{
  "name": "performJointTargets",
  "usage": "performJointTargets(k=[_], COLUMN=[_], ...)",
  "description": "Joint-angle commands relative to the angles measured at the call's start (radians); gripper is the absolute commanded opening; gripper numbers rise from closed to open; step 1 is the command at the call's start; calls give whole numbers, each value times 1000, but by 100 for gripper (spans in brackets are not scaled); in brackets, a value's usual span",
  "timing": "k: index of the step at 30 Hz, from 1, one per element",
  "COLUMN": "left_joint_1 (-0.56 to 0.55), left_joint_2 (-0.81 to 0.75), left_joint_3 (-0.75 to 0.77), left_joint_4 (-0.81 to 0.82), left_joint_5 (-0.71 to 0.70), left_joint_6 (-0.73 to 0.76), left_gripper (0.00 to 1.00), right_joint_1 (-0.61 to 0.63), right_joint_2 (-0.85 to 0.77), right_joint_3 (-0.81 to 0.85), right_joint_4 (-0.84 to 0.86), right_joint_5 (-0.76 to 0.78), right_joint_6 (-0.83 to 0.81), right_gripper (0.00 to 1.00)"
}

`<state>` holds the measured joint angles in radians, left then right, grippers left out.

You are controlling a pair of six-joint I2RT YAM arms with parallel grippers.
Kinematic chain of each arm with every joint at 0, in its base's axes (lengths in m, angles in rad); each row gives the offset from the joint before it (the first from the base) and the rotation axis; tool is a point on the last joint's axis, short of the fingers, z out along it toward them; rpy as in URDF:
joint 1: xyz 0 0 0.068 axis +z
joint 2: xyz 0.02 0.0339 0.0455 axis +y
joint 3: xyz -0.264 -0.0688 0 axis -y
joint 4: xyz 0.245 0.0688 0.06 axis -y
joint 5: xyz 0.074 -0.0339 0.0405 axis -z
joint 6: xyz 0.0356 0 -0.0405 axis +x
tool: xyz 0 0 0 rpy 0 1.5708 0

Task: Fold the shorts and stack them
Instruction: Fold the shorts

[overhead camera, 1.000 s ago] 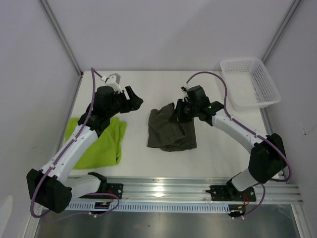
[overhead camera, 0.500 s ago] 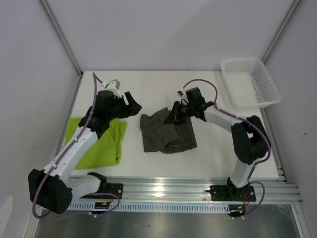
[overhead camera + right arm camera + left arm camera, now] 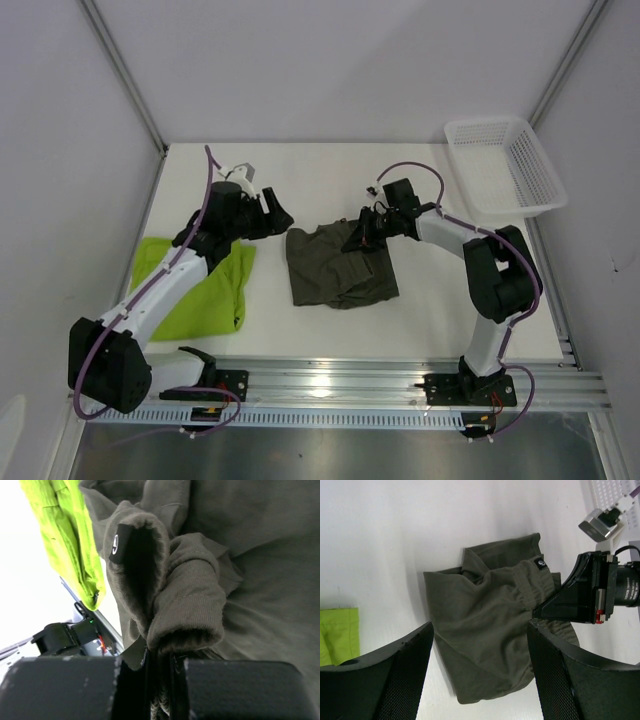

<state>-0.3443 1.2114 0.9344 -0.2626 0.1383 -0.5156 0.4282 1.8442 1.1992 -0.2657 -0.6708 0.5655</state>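
Listing items from left to right across the white table (image 3: 430, 310).

1. Lime green shorts (image 3: 195, 290): lying flat at the left edge, partly under the left arm, already doubled over by the look of them. Thin soft cloth, judged light and limp. Nothing grips them.

2. Left gripper (image 3: 280, 215): jaws spread wide with nothing held. It hovers just left of the olive pair, and its wrist view looks down on that cloth between the two fingers (image 3: 405, 670).

3. Olive-grey shorts (image 3: 335, 270): mid-table, well apart from the lime pair, rumpled, with the waistband bunched at the far right corner. The fabric looks like heavier knit, soft and floppy. It is judged to sag and drag rather than hold shape, so one pinch will not spread it. The best holds are probably the ribbed waistband or the hem corners, one per hand.

4. Right gripper (image 3: 360, 237): jaws clamped on a thick roll of the olive waistband beside the small black label (image 3: 116, 542).

5. White mesh basket (image 3: 505, 165): far right corner, apart from both pairs.
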Motion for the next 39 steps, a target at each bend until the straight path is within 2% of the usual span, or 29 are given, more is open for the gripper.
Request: performJointTargets(k=[1,13,25,32,39], left_joint_1=[-36,-125,-131,-165,-194], left_joint_2=[25,168,192,186,218], left_joint_3=[1,46,103,127,130], left_joint_4=[60,207,151,129,140], left_joint_5=[12,20,-9,-29,-34], left_joint_6=[22,48,71,86,101], left_gripper=[77,77,77,77,77], right_joint_1=[-34,-63,-97,-138,-169], right_joint_2=[0,-52,-143,-134,-43], right_joint_3=[17,16,62,62,76], right_joint_4=[-26,-26,-112,-150,-159], right_joint_5=[20,-59,-110,-92,86], right_joint_6=[-78,-96,-111,-180,-246], right_gripper=[1,2,3,5,9])
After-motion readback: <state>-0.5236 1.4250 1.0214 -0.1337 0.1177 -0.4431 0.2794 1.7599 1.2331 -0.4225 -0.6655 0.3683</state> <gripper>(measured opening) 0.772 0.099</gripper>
